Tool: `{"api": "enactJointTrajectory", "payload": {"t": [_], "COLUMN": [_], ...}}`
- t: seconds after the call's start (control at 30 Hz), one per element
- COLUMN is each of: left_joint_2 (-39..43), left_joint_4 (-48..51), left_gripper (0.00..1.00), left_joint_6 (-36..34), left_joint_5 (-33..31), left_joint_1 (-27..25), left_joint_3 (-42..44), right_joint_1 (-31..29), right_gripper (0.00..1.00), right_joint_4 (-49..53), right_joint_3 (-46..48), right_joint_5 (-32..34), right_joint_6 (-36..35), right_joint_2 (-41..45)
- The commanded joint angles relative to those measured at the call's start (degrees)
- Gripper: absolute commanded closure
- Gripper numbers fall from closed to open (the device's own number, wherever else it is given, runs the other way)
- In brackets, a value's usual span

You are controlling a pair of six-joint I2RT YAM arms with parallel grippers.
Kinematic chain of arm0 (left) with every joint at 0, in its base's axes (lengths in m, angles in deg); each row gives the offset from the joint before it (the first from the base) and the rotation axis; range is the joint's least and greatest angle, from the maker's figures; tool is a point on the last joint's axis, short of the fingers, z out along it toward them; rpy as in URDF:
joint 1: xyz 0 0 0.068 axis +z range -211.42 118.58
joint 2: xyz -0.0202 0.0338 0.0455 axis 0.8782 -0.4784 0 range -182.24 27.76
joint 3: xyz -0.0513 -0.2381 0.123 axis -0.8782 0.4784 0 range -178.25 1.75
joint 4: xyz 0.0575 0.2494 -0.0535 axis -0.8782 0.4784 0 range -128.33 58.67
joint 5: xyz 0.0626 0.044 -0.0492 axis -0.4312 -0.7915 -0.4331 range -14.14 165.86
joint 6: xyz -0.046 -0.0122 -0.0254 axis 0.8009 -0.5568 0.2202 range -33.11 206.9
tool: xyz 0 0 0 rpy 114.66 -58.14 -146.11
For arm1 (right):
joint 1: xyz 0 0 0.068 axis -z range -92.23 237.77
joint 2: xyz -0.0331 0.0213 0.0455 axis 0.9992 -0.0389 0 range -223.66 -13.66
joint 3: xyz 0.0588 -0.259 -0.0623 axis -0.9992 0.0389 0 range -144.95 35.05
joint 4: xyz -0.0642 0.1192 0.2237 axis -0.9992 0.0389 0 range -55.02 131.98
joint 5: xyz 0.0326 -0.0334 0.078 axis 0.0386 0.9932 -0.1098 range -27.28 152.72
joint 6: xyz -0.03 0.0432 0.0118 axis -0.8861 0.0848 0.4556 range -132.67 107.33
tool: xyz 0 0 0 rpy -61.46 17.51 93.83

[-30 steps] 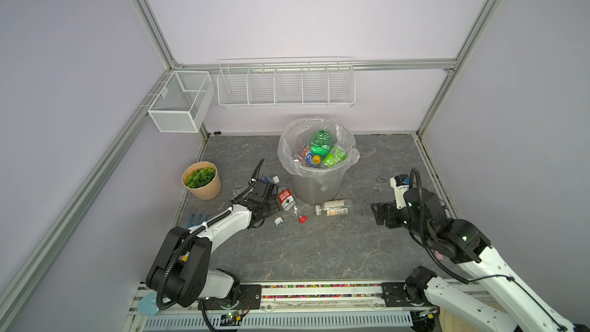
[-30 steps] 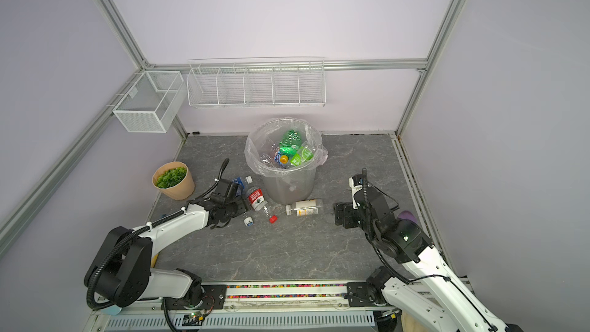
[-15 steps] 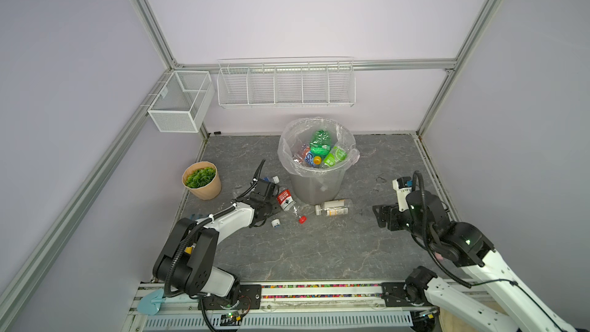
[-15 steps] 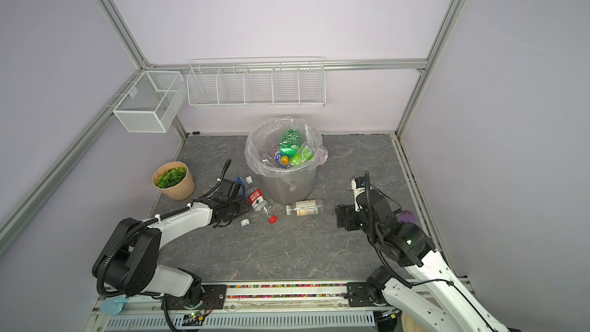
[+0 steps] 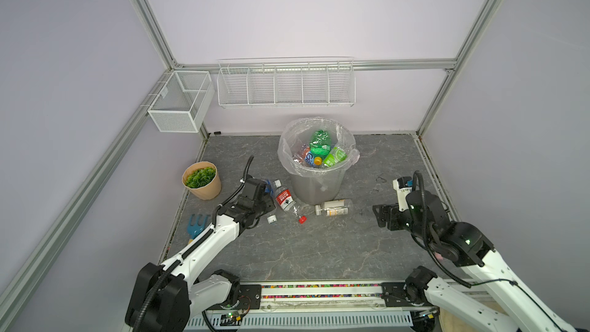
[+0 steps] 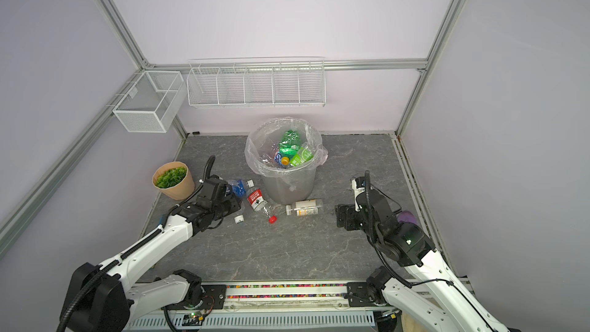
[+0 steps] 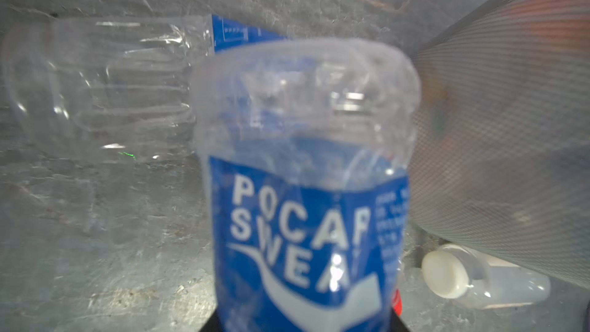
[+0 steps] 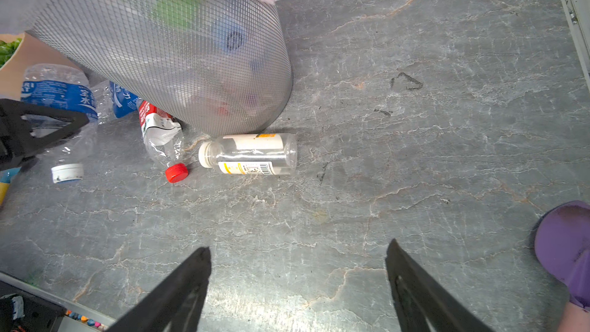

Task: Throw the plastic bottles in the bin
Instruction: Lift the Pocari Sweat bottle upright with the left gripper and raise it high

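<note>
Plastic bottle (image 7: 306, 186), clear, blue-labelled, sits clamped in left pincer (image 5: 268, 204) for transfer to round grey bin (image 5: 316, 186); right pincer (image 8: 298, 249) stands wide, empty.

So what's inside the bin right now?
The bin holds a crumpled green bottle, a green-labelled bottle and an orange cap on top. Anything lower is hidden under them.

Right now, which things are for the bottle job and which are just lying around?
For the job: bin, blue-label bottle, second blue-label bottle, red-label bottle, white-capped bottle, bottles already inside.

Just lying about: plant pot, blue rake, wire baskets, purple thing.
</note>
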State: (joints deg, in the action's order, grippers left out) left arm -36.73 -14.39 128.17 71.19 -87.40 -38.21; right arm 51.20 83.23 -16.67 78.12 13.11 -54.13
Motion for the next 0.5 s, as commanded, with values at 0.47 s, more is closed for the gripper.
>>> {"api": "enactJointTrajectory", "payload": {"t": [0.47], "left_joint_2": [14.93], "left_joint_4": [7.94], "left_gripper": [0.85], "left_joint_6": [-3.87], "left_joint_5": [-2.32], "left_joint_1": [0.17], "left_joint_3": [-11.86], "right_joint_1": [0.21], "right_gripper": [0.11], "right_joint_4": [0.35], "right_joint_3": [3.07], "right_joint_5": [-0.45], "right_joint_6": [2.78], "right_joint_2": [1.99]}}
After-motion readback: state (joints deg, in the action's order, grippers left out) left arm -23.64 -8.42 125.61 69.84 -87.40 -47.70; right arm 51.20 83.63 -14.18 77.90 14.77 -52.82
